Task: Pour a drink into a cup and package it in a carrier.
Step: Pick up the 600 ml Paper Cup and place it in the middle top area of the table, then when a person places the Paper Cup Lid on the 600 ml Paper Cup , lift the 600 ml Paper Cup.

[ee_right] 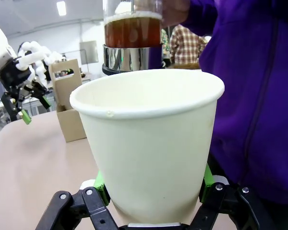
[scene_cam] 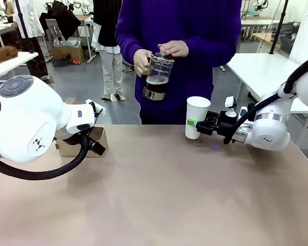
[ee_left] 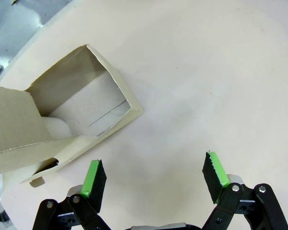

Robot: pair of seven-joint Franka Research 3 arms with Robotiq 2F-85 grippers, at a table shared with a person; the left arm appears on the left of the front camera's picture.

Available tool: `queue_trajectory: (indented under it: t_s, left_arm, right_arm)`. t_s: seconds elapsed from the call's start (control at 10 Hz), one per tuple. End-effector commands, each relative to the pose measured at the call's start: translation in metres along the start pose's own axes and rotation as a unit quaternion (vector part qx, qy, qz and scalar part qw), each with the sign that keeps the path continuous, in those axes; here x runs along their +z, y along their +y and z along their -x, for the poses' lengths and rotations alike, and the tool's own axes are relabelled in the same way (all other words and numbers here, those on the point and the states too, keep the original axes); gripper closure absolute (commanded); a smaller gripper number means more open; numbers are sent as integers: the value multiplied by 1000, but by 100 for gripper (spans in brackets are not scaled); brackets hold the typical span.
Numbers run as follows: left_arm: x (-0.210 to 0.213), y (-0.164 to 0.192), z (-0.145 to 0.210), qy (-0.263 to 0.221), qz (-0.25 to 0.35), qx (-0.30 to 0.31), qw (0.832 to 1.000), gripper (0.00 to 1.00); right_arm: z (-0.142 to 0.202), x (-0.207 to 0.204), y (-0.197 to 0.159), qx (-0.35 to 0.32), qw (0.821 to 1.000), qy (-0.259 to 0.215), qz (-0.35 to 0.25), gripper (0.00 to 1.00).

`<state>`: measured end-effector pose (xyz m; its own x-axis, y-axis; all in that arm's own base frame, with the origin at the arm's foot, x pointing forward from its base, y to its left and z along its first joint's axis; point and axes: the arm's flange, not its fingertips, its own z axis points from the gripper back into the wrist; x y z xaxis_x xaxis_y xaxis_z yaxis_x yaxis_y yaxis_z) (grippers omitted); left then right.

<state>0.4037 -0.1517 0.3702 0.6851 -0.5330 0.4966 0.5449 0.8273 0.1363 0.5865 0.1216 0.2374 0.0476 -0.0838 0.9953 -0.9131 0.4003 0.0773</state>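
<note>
At the far right of the bench, I saw the right hand clamped on the lower part of the cup, one green pad on each side of its wall. The cup stood upright near the far edge, its mouth open. Just beyond it, a person in a purple top held the carafe upright and raised, higher than the cup's rim and a little toward my left. One of the person's hands was at its side and the other on its top. The drink filled the lower part of the glass. Over on the left, the carrier sat on the bench, partly hidden behind the left arm. The left hand hung over bare bench just beside the carrier, its jaws spread wide with nothing between them.
</note>
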Motion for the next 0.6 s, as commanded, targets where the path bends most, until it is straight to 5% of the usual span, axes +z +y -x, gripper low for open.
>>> queue_trajectory:
  t_s: [0.0, 0.5]
  left_arm:
    - [0, 0, 0, -1, 1, 0, 1000, 0]
    - [0, 0, 0, -1, 1, 0, 1000, 0]
  right_arm:
    - [-6, 3, 2, 2, 1000, -1, 1, 20]
    - [-6, 3, 2, 2, 1000, -1, 1, 20]
